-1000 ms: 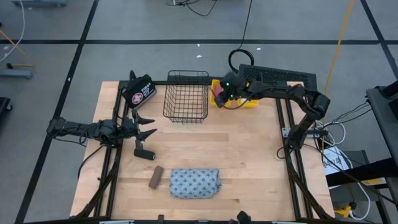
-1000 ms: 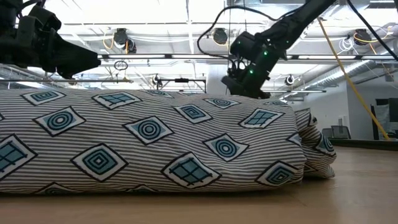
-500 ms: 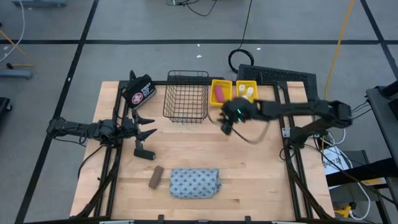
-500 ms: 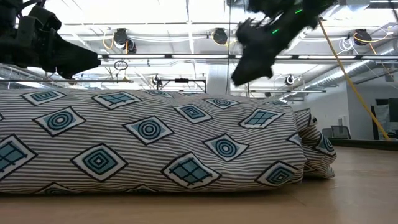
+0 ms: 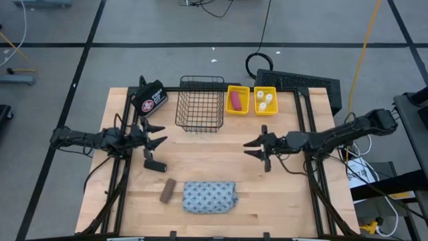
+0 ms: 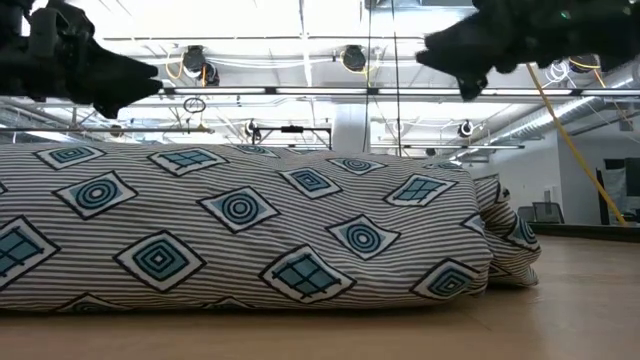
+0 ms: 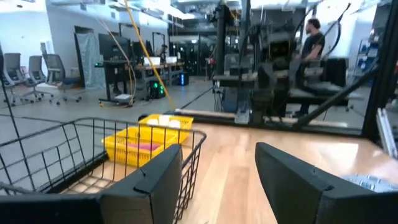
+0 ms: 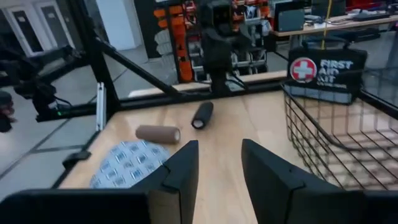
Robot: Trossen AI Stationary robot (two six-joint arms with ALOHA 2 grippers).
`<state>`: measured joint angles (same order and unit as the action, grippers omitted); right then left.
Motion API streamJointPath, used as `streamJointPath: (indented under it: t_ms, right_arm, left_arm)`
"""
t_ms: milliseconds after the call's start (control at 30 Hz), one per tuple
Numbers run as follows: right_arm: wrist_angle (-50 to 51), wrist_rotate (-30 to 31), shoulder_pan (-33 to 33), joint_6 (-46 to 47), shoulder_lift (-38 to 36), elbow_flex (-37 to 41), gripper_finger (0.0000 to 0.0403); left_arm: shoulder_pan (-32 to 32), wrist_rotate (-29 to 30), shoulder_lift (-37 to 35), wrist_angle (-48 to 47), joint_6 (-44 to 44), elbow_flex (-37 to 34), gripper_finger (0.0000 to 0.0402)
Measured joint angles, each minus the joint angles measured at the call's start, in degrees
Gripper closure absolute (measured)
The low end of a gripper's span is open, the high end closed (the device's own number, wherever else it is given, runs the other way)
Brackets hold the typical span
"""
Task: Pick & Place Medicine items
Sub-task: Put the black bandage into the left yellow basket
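Pale wood forms the surface (image 5: 221,161), on which all the things are laid. The wire basket (image 5: 200,104) is placed at the far edge, near the middle. Just beside it, on its right, two yellow bins (image 5: 251,100) are seen; the pink roll (image 5: 235,100) is lying in the left one and the three white bottles (image 5: 265,100) are kept in the right one. The black bag (image 5: 149,98) with the round emblem is found at the far left corner. The blue-grey patterned pouch (image 5: 209,197) is lying at the near edge, and the brown bar (image 5: 167,190) is just beside it on the left. The black handled piece (image 5: 155,163) is seen a little farther back, near the left hand (image 5: 153,136), which is held above the surface with its fingers spread and empty. The right hand (image 5: 257,148) is held over the bare middle-right part, well apart from every item; its fingers are parted and nothing is between them.
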<state>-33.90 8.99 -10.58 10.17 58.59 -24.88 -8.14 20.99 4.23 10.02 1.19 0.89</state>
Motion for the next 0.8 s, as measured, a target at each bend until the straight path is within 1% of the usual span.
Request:
streamJointPath:
  t_ms: [67,133,300,467,567,633,667,733,800]
  right_arm:
    - [-0.02,0.14,0.33,-0.21,-1.50,1.36,0.0296]
    - [-0.20,0.25,0.44,-0.38,-2.92,2.57,0.0298]
    - [-0.08,0.25,0.44,-0.42,-4.84,5.10,0.0303]
    - [-0.28,0.41,0.44,-1.41,-5.50,6.53,0.0303]
    - [-0.81,0.41,0.44,-1.68,-5.51,7.13,0.0303]
    - [-1.09,0.40,0.45,-1.68,-5.52,7.44,0.0303]
    - [-1.14,0.40,0.47,-1.68,-5.51,7.56,0.0303]
    - [-1.04,0.41,0.47,-1.68,-5.51,7.62,0.0303]
    - [-1.21,0.42,0.47,-1.69,-5.51,7.62,0.0303]
  left_arm:
    - [0.00,-0.04,-0.02,1.13,-0.88,0.00,0.0188]
    - [0.00,-0.05,0.00,2.63,-4.31,0.00,0.0188]
    - [0.00,-0.28,0.00,7.32,-18.23,0.00,0.0188]
    - [0.01,-0.12,0.00,5.86,-21.05,0.02,0.0188]
    - [0.02,-1.94,0.71,4.72,-25.40,0.44,0.0188]
    - [-0.42,-5.14,1.87,-1.51,-25.12,3.78,0.0188]
    - [-0.89,-5.48,3.09,-7.22,-25.61,6.56,0.0188]
    - [-2.21,-3.80,7.21,-20.69,-29.05,12.36,0.0188]
    - [-3.91,-3.33,13.39,-32.96,-32.71,18.14,0.0188]
